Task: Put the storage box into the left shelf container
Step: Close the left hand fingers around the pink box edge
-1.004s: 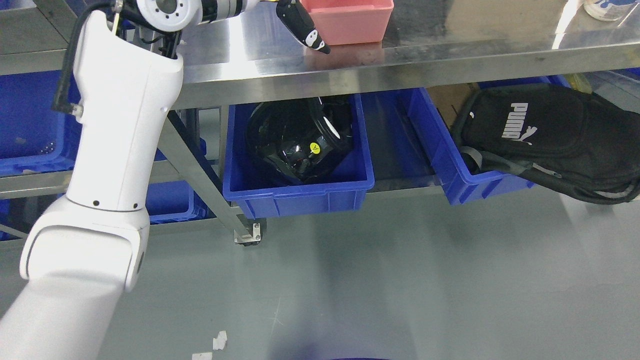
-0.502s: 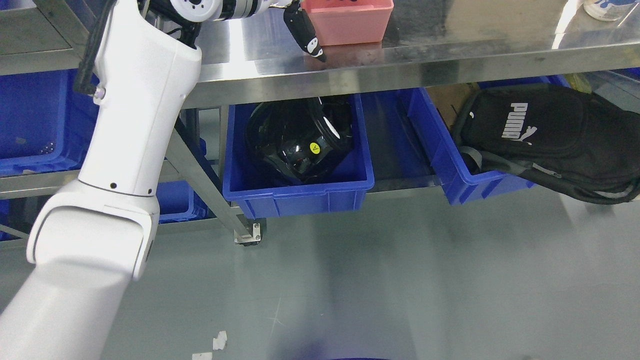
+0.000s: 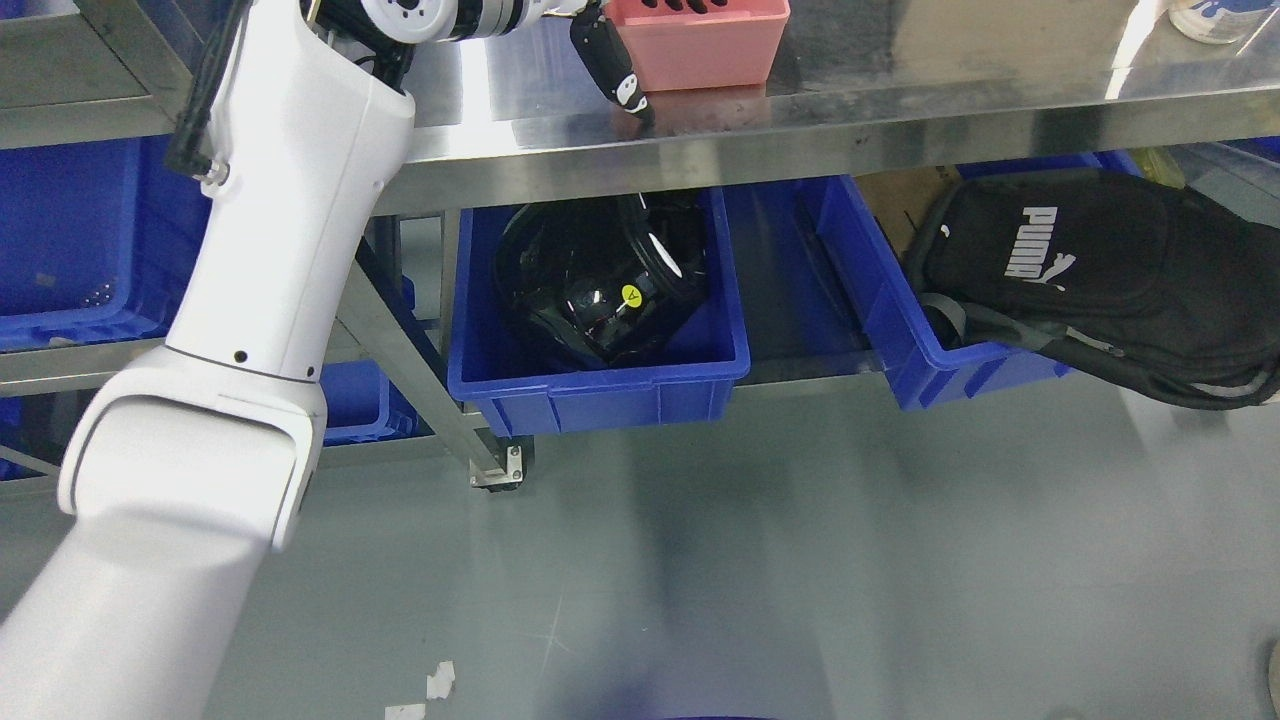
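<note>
Across the top of the view, from nine o'clock to three o'clock, runs a shiny steel table (image 3: 900, 110), its front edge sloping slightly up toward the right. Below it, filling the lower half, lies a grey floor (image 3: 800, 560) with a few white paper scraps (image 3: 438, 680) near six o'clock. At seven o'clock the robot's white left arm (image 3: 270, 260) enters and rises steeply to eleven o'clock, where it bends and reaches right along the tabletop. Under the table at three o'clock, a black backpack (image 3: 1090, 270) with white lettering spills over the front of a blue bin (image 3: 900, 330). Near the centre, slightly toward eleven o'clock, a second blue bin (image 3: 600, 385) sits on the lower rack and holds a glossy black helmet (image 3: 595, 280) with a small yellow sticker. At nine o'clock more blue bins (image 3: 70, 250) sit on a shelf rack beside the arm, partly hidden by it. At twelve o'clock, at the very top edge, a pink box (image 3: 700, 45) stands on the table, cut off by the frame. The left hand (image 3: 615, 50) is at the box's left wall: one dark finger (image 3: 612, 65) points down outside that wall with its tip at the table surface, and dark slots in the box's far wall show just over its rim; the hand is still open at the left wall. At one o'clock, in the top right corner, part of a clear container (image 3: 1215, 18) sits on the table.
</note>
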Tool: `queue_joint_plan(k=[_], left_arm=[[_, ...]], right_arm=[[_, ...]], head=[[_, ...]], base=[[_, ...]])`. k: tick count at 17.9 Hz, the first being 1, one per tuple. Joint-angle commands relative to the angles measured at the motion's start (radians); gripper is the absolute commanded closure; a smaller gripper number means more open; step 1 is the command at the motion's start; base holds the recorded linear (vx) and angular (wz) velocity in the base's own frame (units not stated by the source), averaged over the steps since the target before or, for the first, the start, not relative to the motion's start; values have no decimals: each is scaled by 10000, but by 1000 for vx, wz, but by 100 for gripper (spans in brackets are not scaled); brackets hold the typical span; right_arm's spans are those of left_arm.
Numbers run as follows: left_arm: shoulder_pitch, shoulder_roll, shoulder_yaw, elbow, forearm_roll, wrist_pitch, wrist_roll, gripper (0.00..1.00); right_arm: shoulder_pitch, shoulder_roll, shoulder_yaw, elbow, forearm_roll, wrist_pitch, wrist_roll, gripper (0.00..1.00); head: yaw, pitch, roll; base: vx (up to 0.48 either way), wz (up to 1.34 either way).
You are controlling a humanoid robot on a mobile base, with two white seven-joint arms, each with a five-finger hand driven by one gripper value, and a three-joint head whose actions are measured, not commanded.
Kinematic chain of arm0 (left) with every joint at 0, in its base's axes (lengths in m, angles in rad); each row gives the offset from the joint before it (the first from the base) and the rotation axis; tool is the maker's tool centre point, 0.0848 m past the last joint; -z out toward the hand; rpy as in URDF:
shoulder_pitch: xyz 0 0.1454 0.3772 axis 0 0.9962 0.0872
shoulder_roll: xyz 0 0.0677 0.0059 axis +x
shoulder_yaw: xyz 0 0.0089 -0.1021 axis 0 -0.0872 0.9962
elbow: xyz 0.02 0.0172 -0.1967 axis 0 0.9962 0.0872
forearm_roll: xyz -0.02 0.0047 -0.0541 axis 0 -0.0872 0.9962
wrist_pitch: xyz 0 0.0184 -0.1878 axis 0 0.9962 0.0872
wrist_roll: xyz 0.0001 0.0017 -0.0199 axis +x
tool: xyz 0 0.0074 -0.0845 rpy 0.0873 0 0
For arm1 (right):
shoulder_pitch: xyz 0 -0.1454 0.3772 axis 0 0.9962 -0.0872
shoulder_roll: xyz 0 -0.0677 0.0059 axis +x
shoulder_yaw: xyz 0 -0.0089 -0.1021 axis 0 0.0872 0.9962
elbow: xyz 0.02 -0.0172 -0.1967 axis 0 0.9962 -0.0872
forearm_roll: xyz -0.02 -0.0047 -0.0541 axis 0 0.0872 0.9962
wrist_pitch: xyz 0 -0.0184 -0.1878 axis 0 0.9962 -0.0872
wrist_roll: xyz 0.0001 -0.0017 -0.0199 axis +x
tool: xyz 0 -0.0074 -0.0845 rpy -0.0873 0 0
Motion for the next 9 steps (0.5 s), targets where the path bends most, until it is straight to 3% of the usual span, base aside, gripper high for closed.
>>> queue_joint_plan(k=[1,7,9], left_arm=[[-41,57,-22,693,-38,-22,161,28],[-10,57,177,693,69,-175,69,52],[-10,57,468,693,130,-419,54,66]], right_arm=[[-47,-175,0,-174,-215,9,14,0],[-47,-175,0,-174,-215,9,-1,0],[-47,-175,0,-174,-215,-6,14,0]], head=[[0,0,0],[0,0,0],[0,0,0]], base=[[0,0],[0,0],[0,0]])
